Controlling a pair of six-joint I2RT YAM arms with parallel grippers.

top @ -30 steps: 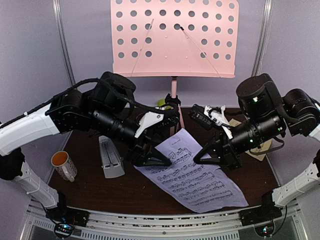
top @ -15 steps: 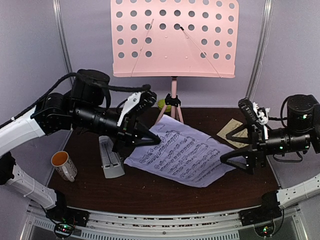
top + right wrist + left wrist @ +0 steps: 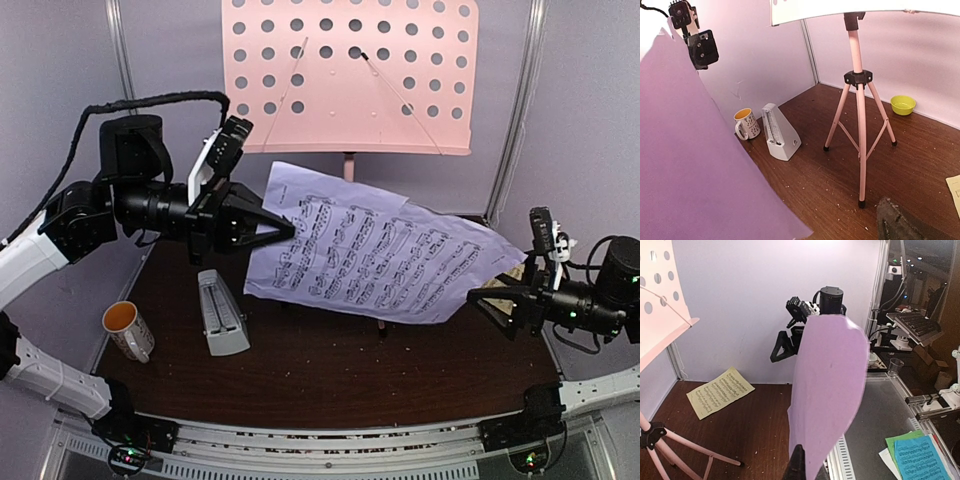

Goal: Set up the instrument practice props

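My left gripper [image 3: 286,232] is shut on the left edge of the lavender sheet-music page [image 3: 375,258]. It holds the page in the air in front of the pink music stand's perforated desk [image 3: 350,75]. In the left wrist view the page [image 3: 830,390] rises from between my fingers [image 3: 799,467]. My right gripper [image 3: 497,303] is open and holds nothing, low by the page's right end. One of its fingers [image 3: 895,222] shows. The pale-yellow page [image 3: 720,391] lies flat on the table. The grey metronome [image 3: 222,315] stands at the left with its cover off.
A white mug [image 3: 127,330] with an orange inside stands left of the metronome. The small lime-green bowl [image 3: 903,104] sits by the back wall behind the stand's tripod legs [image 3: 857,100]. White walls close in the brown table [image 3: 330,380] at the back and sides.
The left gripper shut on the lavender page and lifted it higher. The right gripper let go, opened and drew back to the right.
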